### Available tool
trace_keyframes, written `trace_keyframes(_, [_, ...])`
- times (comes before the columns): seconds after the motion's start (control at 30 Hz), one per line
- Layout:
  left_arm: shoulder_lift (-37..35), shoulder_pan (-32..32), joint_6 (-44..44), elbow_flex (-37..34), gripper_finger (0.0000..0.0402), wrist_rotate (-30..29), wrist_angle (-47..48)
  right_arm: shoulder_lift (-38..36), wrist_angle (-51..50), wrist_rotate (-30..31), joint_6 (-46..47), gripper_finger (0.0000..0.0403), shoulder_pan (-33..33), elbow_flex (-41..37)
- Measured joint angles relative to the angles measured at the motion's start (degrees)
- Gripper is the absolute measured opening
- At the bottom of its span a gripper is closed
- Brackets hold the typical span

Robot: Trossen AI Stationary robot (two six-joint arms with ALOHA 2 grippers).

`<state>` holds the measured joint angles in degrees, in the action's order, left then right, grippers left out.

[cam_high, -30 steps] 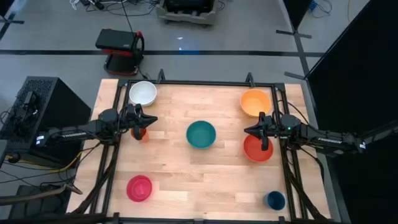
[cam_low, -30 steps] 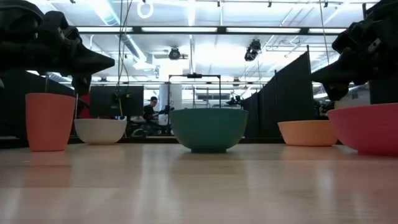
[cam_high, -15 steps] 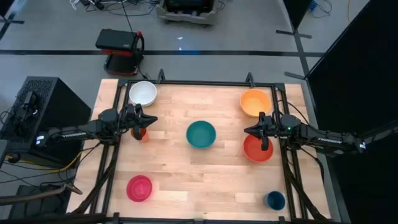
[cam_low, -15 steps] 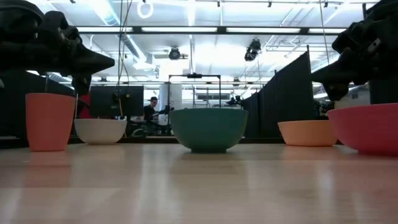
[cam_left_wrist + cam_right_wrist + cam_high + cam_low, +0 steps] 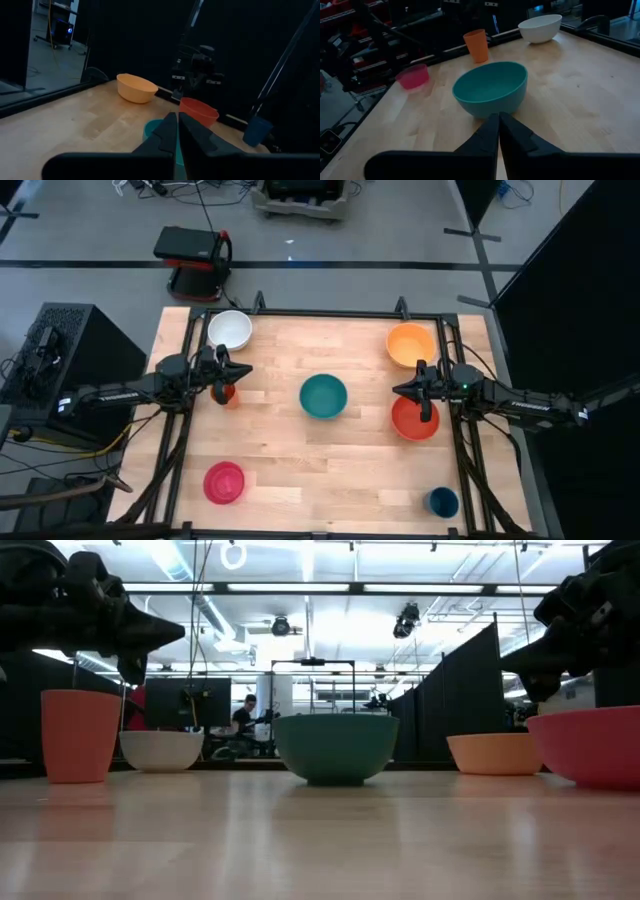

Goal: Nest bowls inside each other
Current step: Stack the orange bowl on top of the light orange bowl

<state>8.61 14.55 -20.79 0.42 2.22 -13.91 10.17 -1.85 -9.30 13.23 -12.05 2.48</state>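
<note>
Bowls sit scattered across the worktop point(image 5: 290, 450), the teal bowl point(image 5: 323, 396) central; they look light, stiff, slick plastic, best pinched at the rim. Left gripper point(image 5: 244, 371) and right gripper point(image 5: 399, 390) hover with fingers clenched, empty.

I'm scanning all four views and can't read any text, no labels, brands, numbers or signs; pale marks along each arm from above are too small to make out.

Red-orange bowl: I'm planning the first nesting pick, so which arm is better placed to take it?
The right arm. Its shut pincer hangs just beside the red-orange bowl, while the left pincer, also shut, sits across the table near the small orange cup and white bowl.
</note>
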Motion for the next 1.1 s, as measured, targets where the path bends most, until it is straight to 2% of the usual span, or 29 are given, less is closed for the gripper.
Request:
trace_keyframes(0.17, [0.0, 0.0, -0.4, 0.0, 0.0003, 0.0, 0.0, 0.0, 0.0, 0.0, -0.1, 0.0000, 0.0, 0.0])
trace_keyframes(0.77, [0.0, 0.0, -3.5, 0.0, 0.0004, 0.0, -0.1, 0.0, 0.1, 1.5, -22.4, 0.0000, 0.0, 0.0])
trace_keyframes(0.9, [0.0, 0.0, -3.3, 0.0, 0.0004, -0.1, -0.2, 0.0, 3.7, 1.5, -22.2, 0.0000, 0.0, 0.0])
trace_keyframes(1.1, [0.0, 0.0, 3.9, 0.0, 0.0005, 0.4, -2.6, 0.0, 10.8, 1.5, -21.0, 0.0000, 0.0, 0.0])
